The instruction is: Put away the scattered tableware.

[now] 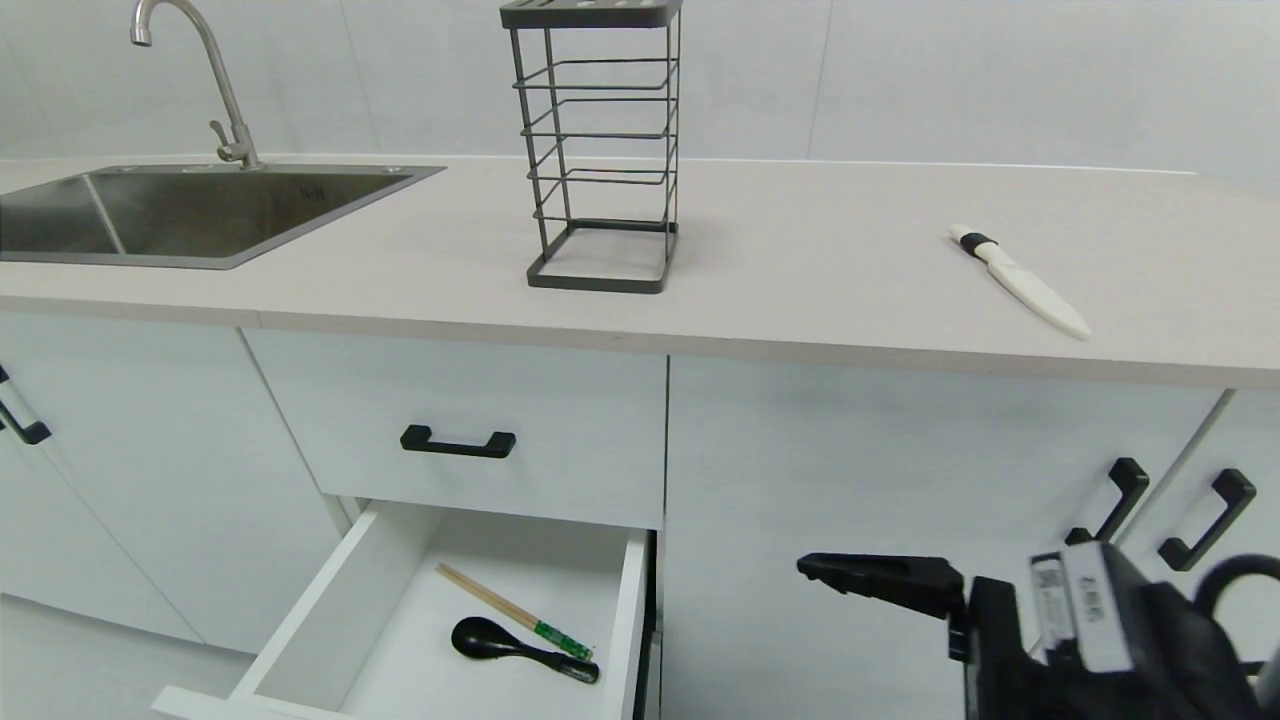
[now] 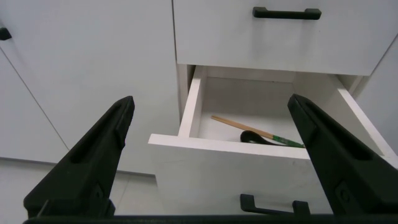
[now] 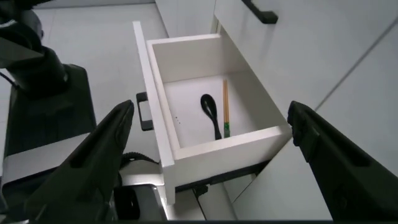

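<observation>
Knife (image 1: 1018, 281) on beige counter (image 1: 800, 260), L fingers (image 2: 90, 162) & R fingers (image 3: 93, 162) wide apart, empty

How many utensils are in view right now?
3, counting the chopsticks as one: they and the black spoon lie in the open drawer, and the white knife lies on the counter, right of the wire rack. The sink is partly hidden.

A pale, cream-white knife (image 1: 1018, 281) with a black band on its handle lies flat on the desk (image 1: 800, 260) at the right, tip pointing toward the front edge. In the open white drawer (image 1: 300, 620) lies a pair of wooden chopsticks (image 1: 510, 611) with green ends, set diagonally. A black spoon (image 1: 500, 643) lies just beside them, its handle close to the green ends.
</observation>
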Motion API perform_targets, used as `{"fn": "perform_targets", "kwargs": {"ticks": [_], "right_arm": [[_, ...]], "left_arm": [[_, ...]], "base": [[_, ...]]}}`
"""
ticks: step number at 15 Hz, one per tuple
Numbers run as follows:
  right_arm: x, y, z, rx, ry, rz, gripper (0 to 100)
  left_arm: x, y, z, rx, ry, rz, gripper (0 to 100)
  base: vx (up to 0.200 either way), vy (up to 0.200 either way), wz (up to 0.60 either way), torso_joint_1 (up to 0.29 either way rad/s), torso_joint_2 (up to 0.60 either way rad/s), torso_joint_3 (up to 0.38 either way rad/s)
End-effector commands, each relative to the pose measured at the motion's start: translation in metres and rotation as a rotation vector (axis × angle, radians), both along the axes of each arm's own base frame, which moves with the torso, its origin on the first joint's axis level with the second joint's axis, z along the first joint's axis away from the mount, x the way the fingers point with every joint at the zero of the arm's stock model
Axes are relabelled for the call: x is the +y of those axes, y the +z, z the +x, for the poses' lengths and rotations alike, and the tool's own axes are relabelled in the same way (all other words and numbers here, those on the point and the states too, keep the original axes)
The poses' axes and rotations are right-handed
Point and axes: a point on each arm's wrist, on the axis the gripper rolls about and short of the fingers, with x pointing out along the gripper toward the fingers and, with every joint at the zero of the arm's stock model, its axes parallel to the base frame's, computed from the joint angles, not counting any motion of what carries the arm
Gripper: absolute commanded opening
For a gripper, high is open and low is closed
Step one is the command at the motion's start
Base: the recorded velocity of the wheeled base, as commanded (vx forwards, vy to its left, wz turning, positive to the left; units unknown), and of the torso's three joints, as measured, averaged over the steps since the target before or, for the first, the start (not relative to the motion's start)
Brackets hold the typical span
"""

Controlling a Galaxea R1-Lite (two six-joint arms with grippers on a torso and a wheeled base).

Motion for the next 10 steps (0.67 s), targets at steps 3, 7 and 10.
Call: {"fn": "perform_targets", "kwargs": {"ticks": [3,7,10], "right_arm": [[-0.069,0.001,-0.035,-0.058,-0.067,0.082,100],[-0.133,0.01,-0.074,-0.195,-0.257,0.212,100],[-0.144,0.009,-0.079,-0.207,-0.374,0.148,100]], "left_arm": [[0.0,0.0,0.0,0.0,0.0,0.0,100],[0.0,0.0,0.0,0.0,0.0,0.0,100],[0.0,0.0,0.0,0.0,0.0,0.0,100]], "base": [[0.0,0.0,0.0,0.0,0.0,0.0],[0.0,0.0,0.0,0.0,0.0,0.0],[0.0,0.0,0.0,0.0,0.0,0.0]]}}
